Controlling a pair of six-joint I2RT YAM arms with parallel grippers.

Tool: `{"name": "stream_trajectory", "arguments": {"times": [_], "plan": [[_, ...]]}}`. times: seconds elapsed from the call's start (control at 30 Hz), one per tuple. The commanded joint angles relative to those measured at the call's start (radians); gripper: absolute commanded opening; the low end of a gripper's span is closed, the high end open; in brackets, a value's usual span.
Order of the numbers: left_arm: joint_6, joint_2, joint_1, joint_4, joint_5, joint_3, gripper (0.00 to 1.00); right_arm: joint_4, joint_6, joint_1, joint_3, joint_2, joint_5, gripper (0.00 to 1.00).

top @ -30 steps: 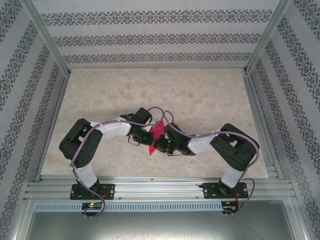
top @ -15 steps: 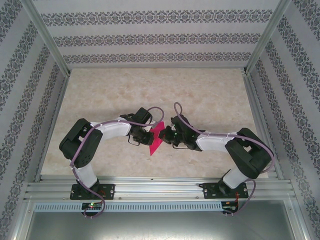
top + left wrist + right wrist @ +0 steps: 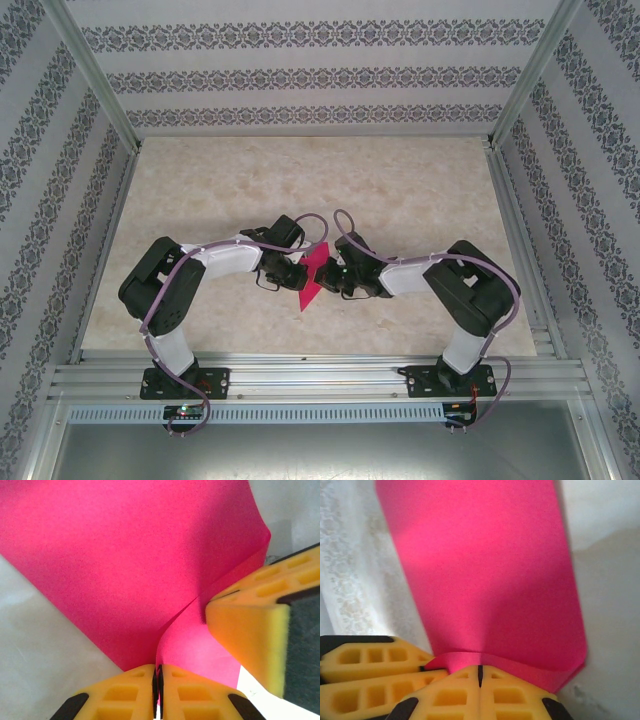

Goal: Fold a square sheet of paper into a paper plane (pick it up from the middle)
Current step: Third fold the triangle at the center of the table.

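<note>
The magenta-pink square sheet of paper [image 3: 313,270] hangs between the two grippers near the table's middle. From above it looks narrow and pointed, bent along a crease. My left gripper [image 3: 296,272] is shut on the sheet's edge; the paper [image 3: 125,565] runs into the closed jaws of the left gripper [image 3: 158,669]. My right gripper [image 3: 331,278] is shut, and its tips press against a curled lip of the sheet [image 3: 485,580] just ahead of the right gripper [image 3: 480,669]. No paper shows between its jaws. A paper plane is out of view.
The beige marbled table [image 3: 400,190] is fenced by aluminium rails [image 3: 310,375] and patterned walls. In the left wrist view the right gripper's yellow fingers [image 3: 250,640] sit close at the right. The left gripper's fingers [image 3: 370,672] sit at the lower left of the right wrist view.
The right arm's elbow swung out to the right and came back in, while its gripper stayed at the paper's right side. The left arm has not moved.
</note>
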Motion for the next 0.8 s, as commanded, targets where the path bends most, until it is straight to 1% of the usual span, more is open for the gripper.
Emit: {"name": "stream_trajectory", "arguments": {"times": [0.0,0.23,0.3,0.4,0.6,0.77], "plan": [[0.023,0.022,0.002,-0.058,-0.03,-0.012,0.13,0.027,-0.024,-0.016,-0.012,0.036,-0.022,0.01],[0.024,0.023,0.002,-0.06,-0.032,-0.01,0.13,0.003,-0.036,-0.056,0.004,-0.076,-0.056,0.04],[0.024,0.023,0.002,-0.06,-0.032,-0.01,0.13,-0.006,-0.052,-0.076,0.009,-0.087,-0.066,0.04],[0.023,0.025,0.002,-0.058,-0.031,-0.011,0.14,-0.034,-0.077,-0.095,0.025,-0.074,-0.076,0.04],[0.025,0.028,0.002,-0.058,-0.029,-0.008,0.13,-0.016,-0.079,-0.113,0.041,-0.007,-0.102,0.03],[0.025,0.025,0.001,-0.061,-0.032,-0.01,0.13,-0.004,-0.075,-0.114,0.034,0.055,-0.088,0.02]]}}
